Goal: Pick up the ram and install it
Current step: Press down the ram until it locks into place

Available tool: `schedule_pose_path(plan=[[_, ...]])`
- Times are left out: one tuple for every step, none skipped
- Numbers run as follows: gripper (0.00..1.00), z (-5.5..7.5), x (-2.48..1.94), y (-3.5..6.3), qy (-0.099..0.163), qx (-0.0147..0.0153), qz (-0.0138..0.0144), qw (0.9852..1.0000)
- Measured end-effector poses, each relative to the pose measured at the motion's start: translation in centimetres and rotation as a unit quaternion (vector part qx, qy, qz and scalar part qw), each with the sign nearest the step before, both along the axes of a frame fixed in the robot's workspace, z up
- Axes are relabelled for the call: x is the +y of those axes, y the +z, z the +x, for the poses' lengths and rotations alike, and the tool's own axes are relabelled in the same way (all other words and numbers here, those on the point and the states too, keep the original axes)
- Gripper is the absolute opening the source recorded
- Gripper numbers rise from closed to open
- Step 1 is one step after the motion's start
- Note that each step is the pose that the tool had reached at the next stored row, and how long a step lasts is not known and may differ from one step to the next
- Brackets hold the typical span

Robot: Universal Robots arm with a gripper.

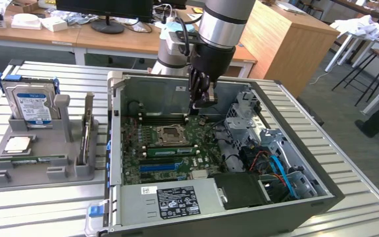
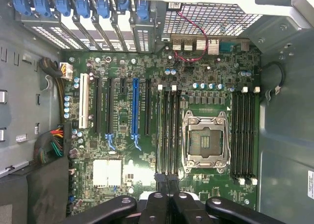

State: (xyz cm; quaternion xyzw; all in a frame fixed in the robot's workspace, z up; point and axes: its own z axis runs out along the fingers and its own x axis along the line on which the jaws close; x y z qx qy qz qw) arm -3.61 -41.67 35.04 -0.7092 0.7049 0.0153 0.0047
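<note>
My gripper hangs inside the open computer case, above the motherboard near the case's far wall. In the wrist view its black fingers are pressed together with nothing visible between them, right over the end of the memory slots beside the empty processor socket. A long green stick that looks like the ram lies along those slots in the exterior view. A second thin board stands on edge in the grey tray, well away from the gripper.
The tray at the exterior view's left also holds the blue-labelled hard drive upright and a square silver processor chip. The power supply and blue cables crowd the case's near side. More slots flank the socket's other side.
</note>
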Motion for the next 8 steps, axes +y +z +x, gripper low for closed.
schedule_pose_path(plan=[[0.1,0.0,0.0,0.0,0.0,0.0,0.0,1.0],[0.1,0.0,0.0,0.0,0.0,0.0,0.0,1.0],[0.1,0.0,0.0,0.0,0.0,0.0,0.0,1.0],[0.1,0.03,0.0,0.0,0.0,0.0,0.0,1.0],[0.1,0.07,0.0,0.0,0.0,0.0,0.0,1.0],[0.1,0.11,0.0,0.0,0.0,0.0,0.0,1.0],[0.1,0.15,0.0,0.0,0.0,0.0,0.0,1.0],[0.1,0.21,0.0,0.0,0.0,0.0,0.0,1.0]])
